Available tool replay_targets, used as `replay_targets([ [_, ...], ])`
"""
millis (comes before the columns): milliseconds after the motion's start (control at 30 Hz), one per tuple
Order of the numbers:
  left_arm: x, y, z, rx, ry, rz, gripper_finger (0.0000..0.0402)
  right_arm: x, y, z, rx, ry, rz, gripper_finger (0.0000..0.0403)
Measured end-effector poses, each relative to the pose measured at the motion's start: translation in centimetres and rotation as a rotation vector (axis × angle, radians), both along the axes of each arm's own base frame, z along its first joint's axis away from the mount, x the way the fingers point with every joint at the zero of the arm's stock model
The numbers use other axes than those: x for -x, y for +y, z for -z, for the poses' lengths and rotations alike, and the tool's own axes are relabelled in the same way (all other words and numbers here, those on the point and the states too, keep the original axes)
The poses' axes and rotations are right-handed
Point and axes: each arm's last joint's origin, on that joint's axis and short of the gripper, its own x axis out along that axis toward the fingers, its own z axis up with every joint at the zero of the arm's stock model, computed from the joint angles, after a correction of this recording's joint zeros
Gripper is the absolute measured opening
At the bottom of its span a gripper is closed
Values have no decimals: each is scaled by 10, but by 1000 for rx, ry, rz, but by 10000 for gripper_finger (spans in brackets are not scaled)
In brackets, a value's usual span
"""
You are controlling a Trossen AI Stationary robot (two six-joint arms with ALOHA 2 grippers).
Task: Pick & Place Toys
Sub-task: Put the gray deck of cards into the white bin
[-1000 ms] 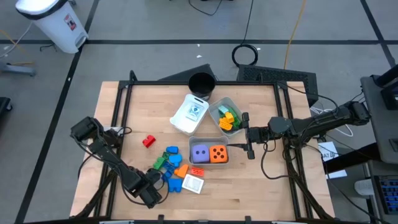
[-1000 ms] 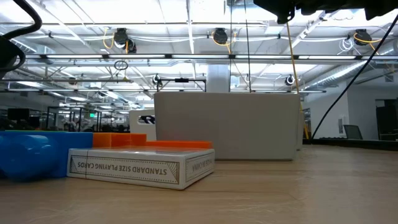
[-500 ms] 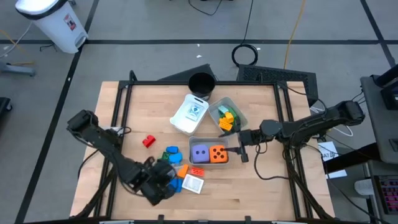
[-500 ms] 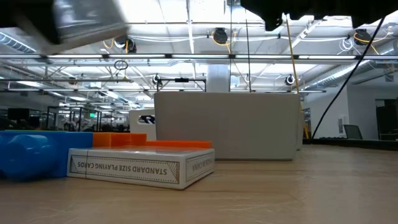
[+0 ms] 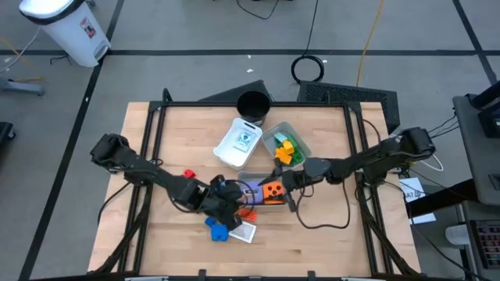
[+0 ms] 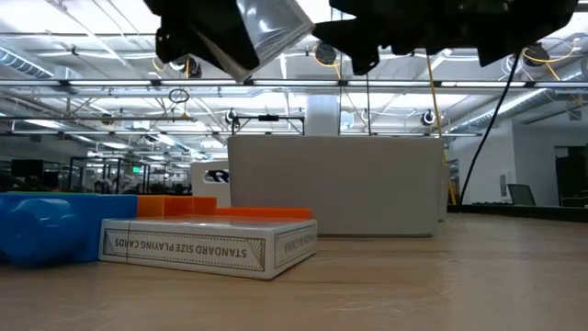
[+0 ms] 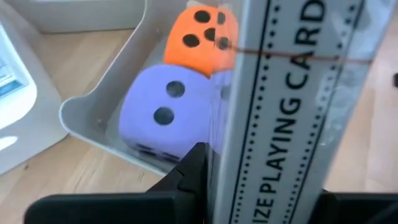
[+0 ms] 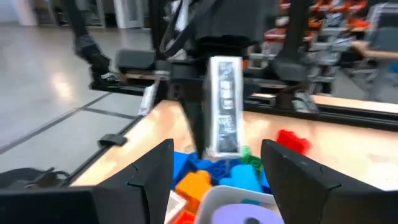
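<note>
Left tool (image 5: 231, 197) is closed on a playing-card box (image 7: 283, 112), held upright on edge just above the translucent tray (image 7: 93, 115) that holds the purple die (image 7: 165, 112) and orange die (image 7: 199, 34). In the high view this tray (image 5: 264, 176) is seen at mid-worktop (image 5: 328, 234). Right tool (image 5: 291, 195) is positioned at the tray's right side, fingers (image 8: 283, 165) spread apart, nothing gripped. A second card box (image 6: 207, 244) lies flat on the worktop beside blue blocks (image 5: 218, 229). A red block (image 5: 187, 175) lies apart to the left. Yellow, green and orange blocks (image 5: 285, 148) are gathered in the farther tray.
</note>
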Motion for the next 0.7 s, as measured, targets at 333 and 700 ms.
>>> replay_targets([
  [333, -1, 1, 0, -8, 3, 29, 71, -29, 6, 6, -38, 6, -24, 215],
  [700, 2, 2, -3, -79, 1, 41, 71, -21, -1, -4, -5, 64, 2, 215],
])
